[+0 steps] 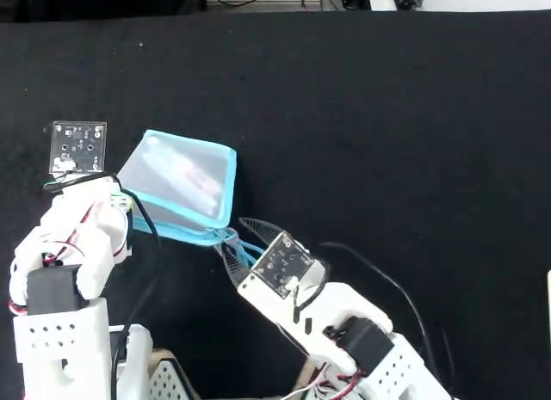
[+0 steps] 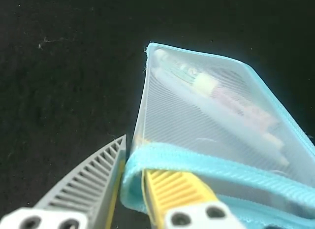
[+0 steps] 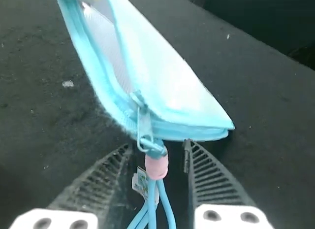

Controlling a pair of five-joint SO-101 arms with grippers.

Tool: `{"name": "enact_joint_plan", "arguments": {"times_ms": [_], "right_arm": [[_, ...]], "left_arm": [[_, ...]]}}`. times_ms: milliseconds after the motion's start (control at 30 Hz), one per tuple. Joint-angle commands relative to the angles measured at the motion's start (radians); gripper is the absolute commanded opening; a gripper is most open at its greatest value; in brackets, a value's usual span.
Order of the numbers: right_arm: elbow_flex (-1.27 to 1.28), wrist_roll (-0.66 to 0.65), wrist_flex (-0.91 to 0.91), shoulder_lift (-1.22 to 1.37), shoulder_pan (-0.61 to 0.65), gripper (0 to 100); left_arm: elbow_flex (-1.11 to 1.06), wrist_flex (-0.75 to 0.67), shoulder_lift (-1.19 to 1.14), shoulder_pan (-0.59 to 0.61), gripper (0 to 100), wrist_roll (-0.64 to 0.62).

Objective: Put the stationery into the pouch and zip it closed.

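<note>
High view: one pouch [image 1: 185, 176], two arms [image 1: 73, 245] [image 1: 344, 318]

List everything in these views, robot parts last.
Translucent light-blue mesh pouch: one, light blue, held above the table between the arms.
Stationery: several pieces, whitish, yellow-green and pink, inside the pouch; exact count unclear.
Zipper pull with pink bead and blue cord: one, at the pouch's corner.
Black cloth-covered table: one, black, under everything.
Left end effector: one, grey and yellow fingers, shut on the pouch's edge.
Right end effector: one, black fingers, open either side of the zipper pull.
</note>
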State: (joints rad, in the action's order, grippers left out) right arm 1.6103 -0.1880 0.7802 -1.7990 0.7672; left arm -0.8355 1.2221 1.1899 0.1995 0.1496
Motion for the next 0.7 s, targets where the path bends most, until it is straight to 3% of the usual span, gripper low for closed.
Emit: {"name": "enact_joint_plan", "arguments": {"times_ms": [0,333,467,667], "right_arm": [[0.008,0.000,-0.048,-0.159,-0.011,15.0],[-0.016,0.000,-0.049,-0.160,-0.011,5.4],[-0.028,-0.072,-0.040,-0.163,-0.015,1.2],[-0.170,-0.078,0.112,-0.162,-0.032,1.1]], "left_arm": [[0.008,-0.026,0.009,0.012,3,-0.009],[0.008,-0.026,0.009,0.012,3,-0.009],[0.007,-0.026,0.009,0.012,3,-0.009],[0.005,-0.026,0.009,0.012,3,-0.009]]}}
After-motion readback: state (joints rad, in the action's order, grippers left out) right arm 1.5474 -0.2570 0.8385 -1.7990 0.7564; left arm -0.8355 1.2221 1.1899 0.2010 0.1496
